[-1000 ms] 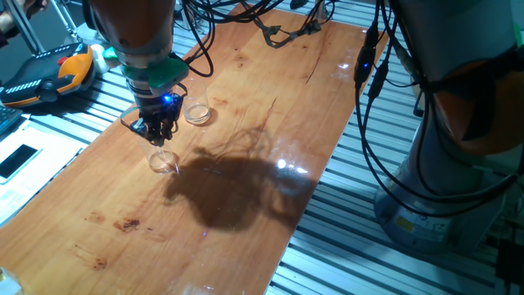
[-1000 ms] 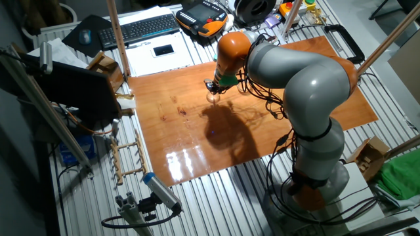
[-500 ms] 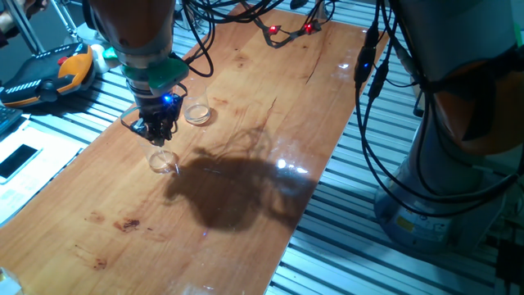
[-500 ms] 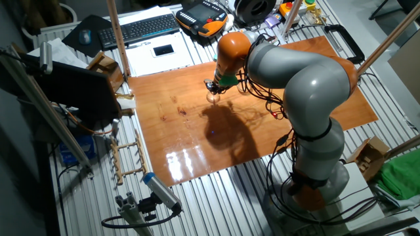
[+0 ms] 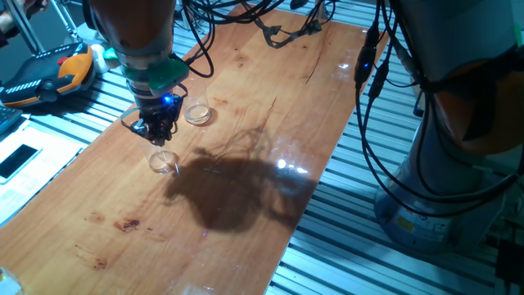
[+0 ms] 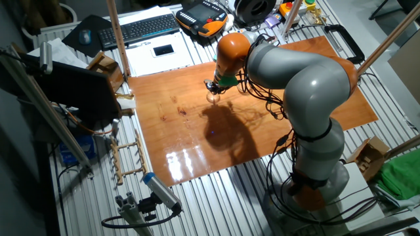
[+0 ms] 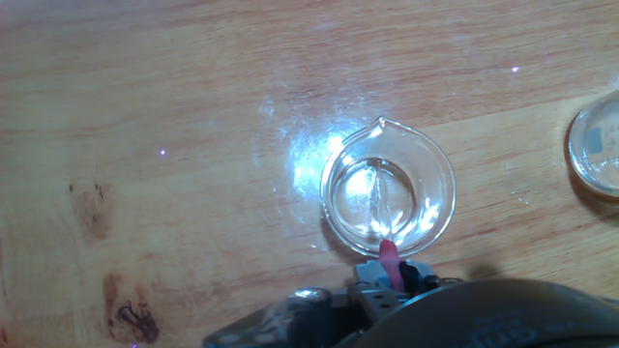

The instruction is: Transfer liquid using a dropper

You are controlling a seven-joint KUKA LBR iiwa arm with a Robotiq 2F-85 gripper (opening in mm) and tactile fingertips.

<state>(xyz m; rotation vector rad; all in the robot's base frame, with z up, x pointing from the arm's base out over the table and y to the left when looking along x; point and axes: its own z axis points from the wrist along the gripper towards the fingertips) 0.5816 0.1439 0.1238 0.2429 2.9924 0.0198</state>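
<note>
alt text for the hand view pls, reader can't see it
Looking straight down, a small clear glass beaker with a pour spout sits on a glossy wooden table, with the pink end of a thin dropper poking over its near rim. A second clear round beaker is cut off at the right edge.

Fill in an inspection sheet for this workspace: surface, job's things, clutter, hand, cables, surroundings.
Surface: wooden table, stained, glare patches.
Job's things: dropper with pink end above the beaker; beaker clear, spouted, upright; tall clear beaker beside it, apart.
Clutter: nothing seen on the table.
Hand: hand directly above the beaker, shut on the dropper.
Cables: black cables hang from the arm above the table.
Surroundings: keyboard, pendant, slatted bench.
</note>
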